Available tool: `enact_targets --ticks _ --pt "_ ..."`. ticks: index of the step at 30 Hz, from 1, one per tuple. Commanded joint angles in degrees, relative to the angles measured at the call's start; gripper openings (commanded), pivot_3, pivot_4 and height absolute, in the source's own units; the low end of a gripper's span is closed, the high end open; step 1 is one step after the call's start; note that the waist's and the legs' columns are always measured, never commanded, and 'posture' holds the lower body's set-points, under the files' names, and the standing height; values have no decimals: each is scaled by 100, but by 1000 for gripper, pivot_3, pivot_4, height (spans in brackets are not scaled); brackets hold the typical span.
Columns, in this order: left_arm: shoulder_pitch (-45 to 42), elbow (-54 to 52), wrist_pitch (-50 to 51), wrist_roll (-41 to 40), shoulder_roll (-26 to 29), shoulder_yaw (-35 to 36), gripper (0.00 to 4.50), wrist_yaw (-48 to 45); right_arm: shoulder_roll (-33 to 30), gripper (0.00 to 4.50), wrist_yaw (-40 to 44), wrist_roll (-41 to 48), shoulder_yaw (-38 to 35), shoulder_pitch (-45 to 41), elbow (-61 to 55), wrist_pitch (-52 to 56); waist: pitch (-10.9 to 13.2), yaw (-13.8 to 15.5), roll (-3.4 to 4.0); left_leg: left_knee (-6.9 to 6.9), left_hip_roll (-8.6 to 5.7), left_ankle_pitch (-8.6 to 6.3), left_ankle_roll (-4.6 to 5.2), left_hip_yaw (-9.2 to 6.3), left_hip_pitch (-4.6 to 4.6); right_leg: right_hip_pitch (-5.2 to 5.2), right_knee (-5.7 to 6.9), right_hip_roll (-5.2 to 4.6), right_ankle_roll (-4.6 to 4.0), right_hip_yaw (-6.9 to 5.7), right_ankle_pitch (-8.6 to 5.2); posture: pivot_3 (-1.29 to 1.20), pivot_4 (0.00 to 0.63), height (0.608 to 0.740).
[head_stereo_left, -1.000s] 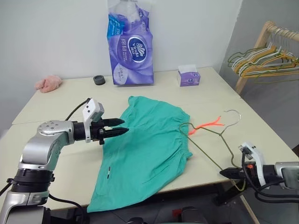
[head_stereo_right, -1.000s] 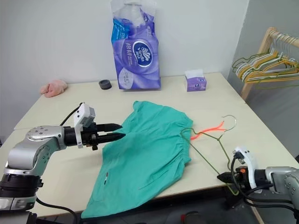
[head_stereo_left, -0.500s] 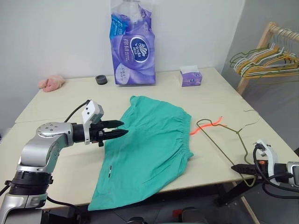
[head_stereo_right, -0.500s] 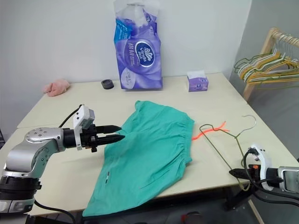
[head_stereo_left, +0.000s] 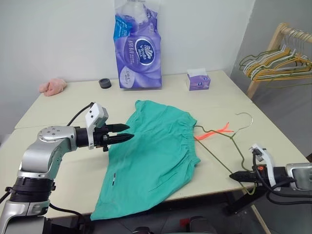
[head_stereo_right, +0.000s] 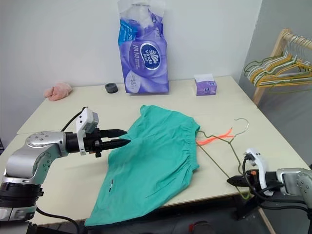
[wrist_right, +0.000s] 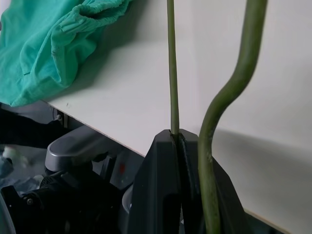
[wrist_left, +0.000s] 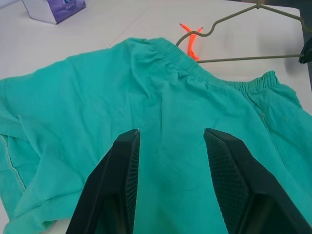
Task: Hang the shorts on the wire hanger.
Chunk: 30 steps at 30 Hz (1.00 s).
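The teal shorts [head_stereo_left: 151, 151] lie spread on the table [head_stereo_left: 58, 109], one leg hanging over the front edge, the orange drawstring [head_stereo_left: 214, 131] trailing to the right. My left gripper [head_stereo_left: 126, 133] hovers open over the shorts' left edge, its two fingers [wrist_left: 124, 180] apart above the cloth [wrist_left: 161, 97]. The wire hanger [head_stereo_left: 234, 146] lies on the table to the right, one corner against the waistband, hook [head_stereo_left: 245, 117] pointing away. My right gripper [head_stereo_left: 235, 175] is shut on the hanger's near corner at the table's front edge; the wrist view shows the wire [wrist_right: 170, 73] pinched between the fingers [wrist_right: 161, 195].
A tall purple tissue pack [head_stereo_left: 139, 48], a small purple tissue box [head_stereo_left: 198, 80], a black ring [head_stereo_left: 104, 83] and a pink cloth lump [head_stereo_left: 52, 86] sit along the back. A wooden rack with bunched hangers [head_stereo_left: 278, 63] stands off the table at the right.
My right gripper swung the hanger out to the right, away from the waistband, then brought it back against it. The left arm and the shorts have stayed put.
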Motion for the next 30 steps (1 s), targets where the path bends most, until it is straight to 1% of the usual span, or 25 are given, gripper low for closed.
enact_targets --ticks 1,4,7,9,11,13,16,19,23,27,28,30 --pt "-21 -63 -82 -41 105 212 2169 42 -136 0 227 76 373 -496 166 -91 1 -7 1 0 0 0 0 2 0 0 1 0 0 2 0 -175 0 740" --pt "-4 -68 -97 -40 116 244 2169 64 -101 0 331 -152 1001 -990 671 -232 1 -21 1 -1 0 0 0 3 2 0 1 2 0 2 0 -167 0 740" --pt "0 -96 -97 -53 124 270 2169 86 -113 0 510 -399 1443 -1426 1260 -467 1 1 1 -2 0 0 0 -2 1 -4 0 2 0 -1 0 -149 0 740" --pt "12 -103 -109 -56 145 302 2169 98 -294 0 864 -524 1801 -1662 1494 -670 1 4 1 -1 0 0 -1 0 0 -5 0 -4 -1 1 0 -140 0 740" --pt "34 -91 -106 -67 170 368 2169 128 -550 0 1309 -541 2111 -1763 1452 -811 3 19 4 0 0 1 -1 -1 -1 -7 -1 -9 0 0 0 -128 0 740" --pt "59 -37 -109 -61 211 467 2169 172 -714 0 1542 -602 2319 -1862 1418 -935 3 22 2 -2 0 0 -1 -4 -1 -9 -3 -11 0 -3 0 -128 0 740" --pt "79 419 -295 109 368 640 2169 205 -565 0 1276 -893 2328 -2050 1832 -1072 3 13 3 -4 -1 0 -1 -3 0 -9 -5 -9 0 -4 0 -126 0 740" --pt "69 738 -411 150 532 691 2169 87 -525 0 1245 -986 2297 -2052 1979 -1089 5 5 5 -4 -5 0 -1 0 0 -10 -1 -1 0 -2 0 -128 0 740" --pt "32 746 -330 7 557 646 2169 -92 -548 0 1343 -907 2233 -2028 1990 -927 6 16 6 -4 -2 0 -1 -3 1 -21 1 -3 0 -2 0 -133 0 740" --pt "-1 704 -287 -22 487 594 2169 -62 -594 0 1385 -857 2236 -1908 1883 -826 5 31 5 -3 -2 0 -1 -5 0 -22 1 -7 0 -3 0 -136 0 740" --pt "12 652 -264 -46 464 569 2169 -64 -474 0 1287 -848 2190 -1937 1936 -756 5 30 5 -3 -2 0 -1 -5 0 -22 1 -8 -1 -3 0 -136 0 740" --pt "34 512 -169 -138 409 531 2169 -83 2 0 944 -798 1978 -2152 2227 -491 2 28 0 -4 -2 0 -1 -5 1 -22 1 -7 -1 -3 0 -136 0 740"
